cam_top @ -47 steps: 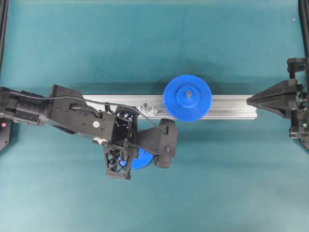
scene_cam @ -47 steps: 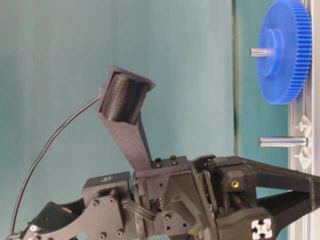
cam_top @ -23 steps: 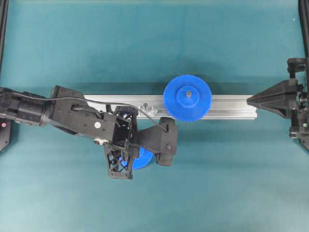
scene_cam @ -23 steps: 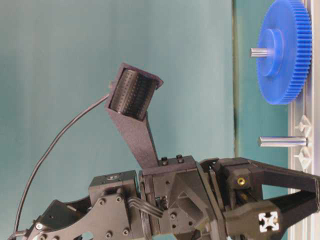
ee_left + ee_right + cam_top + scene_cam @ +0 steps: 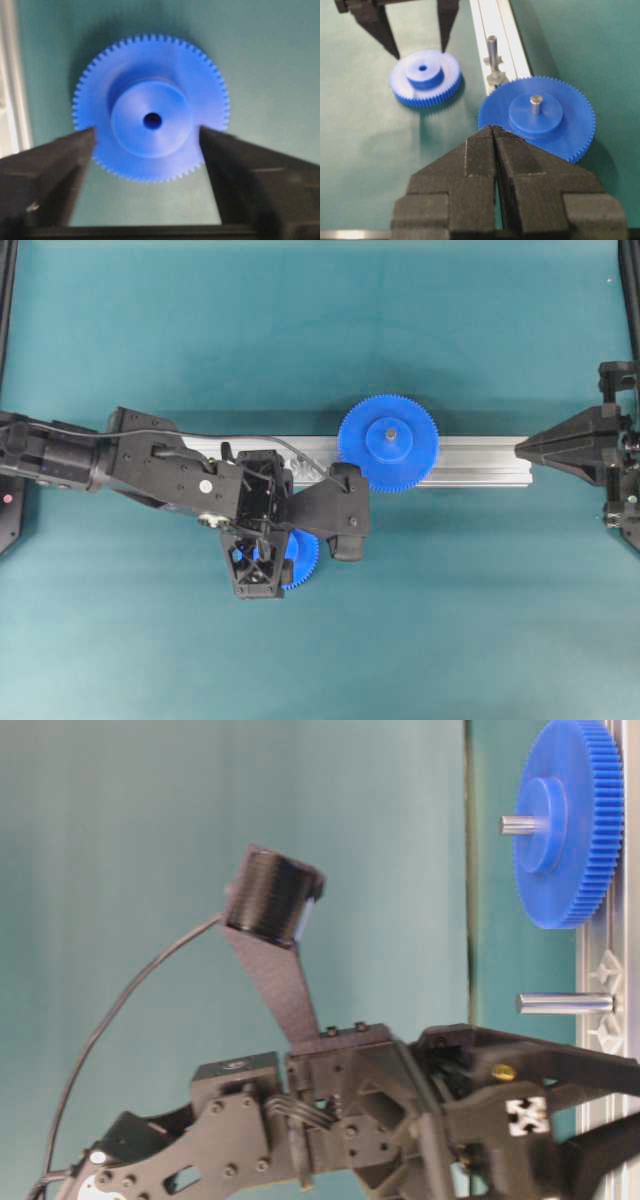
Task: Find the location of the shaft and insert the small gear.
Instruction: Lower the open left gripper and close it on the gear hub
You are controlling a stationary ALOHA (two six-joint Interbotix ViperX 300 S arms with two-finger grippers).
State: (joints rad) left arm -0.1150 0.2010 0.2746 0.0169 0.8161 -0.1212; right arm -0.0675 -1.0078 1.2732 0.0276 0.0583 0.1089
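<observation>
The small gear [image 5: 151, 120] lies flat on the teal mat, hub up, just in front of the rail; it also shows in the overhead view [image 5: 303, 558] and the right wrist view [image 5: 425, 77]. My left gripper [image 5: 147, 132] hangs over it, open, with one finger on each side and apart from the teeth. In the overhead view the left gripper [image 5: 268, 562] covers most of the gear. The shaft [image 5: 492, 47] stands upright on the rail; the table-level view shows the shaft [image 5: 565, 1004] bare. My right gripper [image 5: 520, 448] is shut and empty at the rail's right end.
The larger blue gear [image 5: 388, 443] sits on its grey pin on the ribbed aluminium rail [image 5: 470, 460], right of the shaft. The left arm's wrist camera mount [image 5: 345, 525] overhangs the rail's front edge. Teal mat [image 5: 450, 620] surrounds everything.
The left arm has shifted a little to the right and its wrist has turned, showing more of the small gear overhead. The gears, shaft and right arm have not moved.
</observation>
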